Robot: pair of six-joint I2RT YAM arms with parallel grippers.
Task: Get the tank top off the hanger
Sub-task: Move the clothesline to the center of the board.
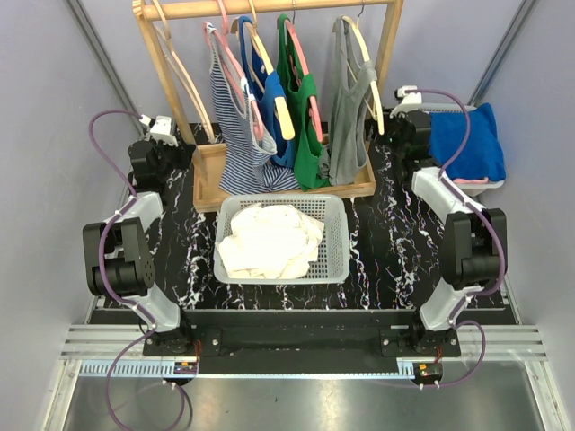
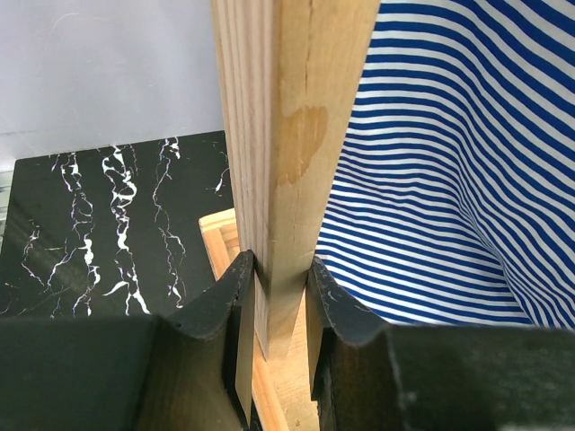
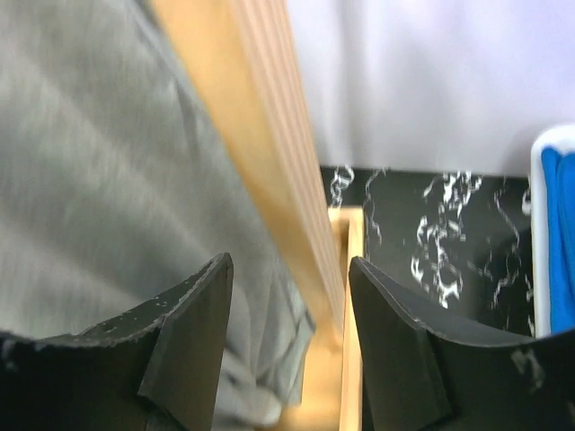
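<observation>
Clamping the left post (image 2: pixel 287 135) of the wooden rack (image 1: pixel 208 184), the left gripper (image 2: pixel 277 296) has both fingers pressed flat against the wood, one on each side, low down near the rack's base. Just right of that post in the left wrist view hangs the striped tank top (image 2: pixel 449 162), close beside the gripper but not between its fingers.

From above, a few bare hangers (image 1: pixel 184 72) hang at the rail's left end. Four tank tops follow along the rail, each on its own hanger: the striped one, a blue tank top (image 1: pixel 266 90), a green tank top (image 1: pixel 305 144) and, at the right end, a gray tank top (image 1: pixel 349 135). Their hems reach down to the rack's base.

In front of the rack, between the two arms, a white basket (image 1: pixel 337 242) sits on the black marbled table (image 1: pixel 386 242) and holds a white cloth (image 1: pixel 269 241).

On the right, the right gripper (image 3: pixel 287 265) straddles the right post (image 3: pixel 269 153) with its jaws apart. The post runs between the fingers with a gap on either side, so nothing is gripped. The gray tank top hangs just left of that post, and a fold of its fabric reaches into the gap beside the wood. Farther right, a blue cloth (image 1: pixel 467 144) lies over a white bin (image 1: pixel 490 186).
</observation>
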